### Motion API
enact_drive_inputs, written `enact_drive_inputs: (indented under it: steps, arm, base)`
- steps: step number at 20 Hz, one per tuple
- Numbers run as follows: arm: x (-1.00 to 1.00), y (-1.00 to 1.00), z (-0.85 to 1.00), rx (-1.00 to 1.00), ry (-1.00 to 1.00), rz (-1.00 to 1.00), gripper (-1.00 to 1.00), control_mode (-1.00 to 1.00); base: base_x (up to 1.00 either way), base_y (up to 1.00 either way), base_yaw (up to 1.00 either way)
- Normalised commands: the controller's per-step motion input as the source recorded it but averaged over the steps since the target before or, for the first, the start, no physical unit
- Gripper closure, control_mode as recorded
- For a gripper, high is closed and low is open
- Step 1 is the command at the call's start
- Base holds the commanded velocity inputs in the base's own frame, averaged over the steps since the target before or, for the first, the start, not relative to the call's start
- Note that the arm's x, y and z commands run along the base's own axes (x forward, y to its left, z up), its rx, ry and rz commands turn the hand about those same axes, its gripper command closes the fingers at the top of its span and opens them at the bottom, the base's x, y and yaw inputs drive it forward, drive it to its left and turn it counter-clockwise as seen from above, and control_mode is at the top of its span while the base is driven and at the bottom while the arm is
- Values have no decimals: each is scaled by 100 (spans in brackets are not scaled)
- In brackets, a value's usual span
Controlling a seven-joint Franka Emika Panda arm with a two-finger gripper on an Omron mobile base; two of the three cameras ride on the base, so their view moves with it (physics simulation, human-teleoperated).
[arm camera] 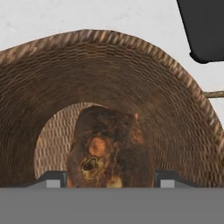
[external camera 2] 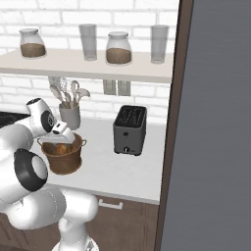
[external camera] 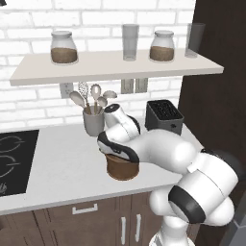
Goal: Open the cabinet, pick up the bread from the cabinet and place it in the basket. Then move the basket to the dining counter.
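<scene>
The bread (arm camera: 109, 148), a dark brown chunky piece, hangs inside the round woven basket (arm camera: 109, 48), with my gripper (arm camera: 110, 180) shut on it and a fingertip (arm camera: 54, 180) pressed against each side. From the right base view, the gripper (external camera 2: 62, 135) reaches down into the mouth of the basket (external camera 2: 63, 164), and the bread (external camera 2: 61, 148) shows just below the rim. In the left base view the hand (external camera: 115, 150) covers the top of the basket (external camera: 122, 169), which stands on the white worktop near its front edge.
A black toaster (external camera: 164, 115) (external camera 2: 130, 130) stands right of the basket. A grey utensil holder (external camera: 93, 121) (external camera 2: 70, 116) sits behind it by the brick wall. The black stove (external camera: 12, 158) lies left. A shelf (external camera: 115, 65) of jars hangs above. A tall grey panel (external camera 2: 215, 122) fills the right.
</scene>
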Motion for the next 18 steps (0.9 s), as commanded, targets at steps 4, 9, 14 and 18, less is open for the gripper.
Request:
enact_drive_inputs:
  steps: [4, 9, 14, 18]
  arm:
    - [31, 3, -24, 0, 0, 0, 100, -100]
    - [29, 3, -23, 0, 0, 0, 100, -100]
    - [1, 0, -15, 0, 0, 0, -100, -100]
    - [0, 0, 0, 0, -1, 0, -100, -100]
  base:
    - [0, 0, 0]
    - [0, 0, 0]
    - [0, 0, 0]
    - [0, 0, 0]
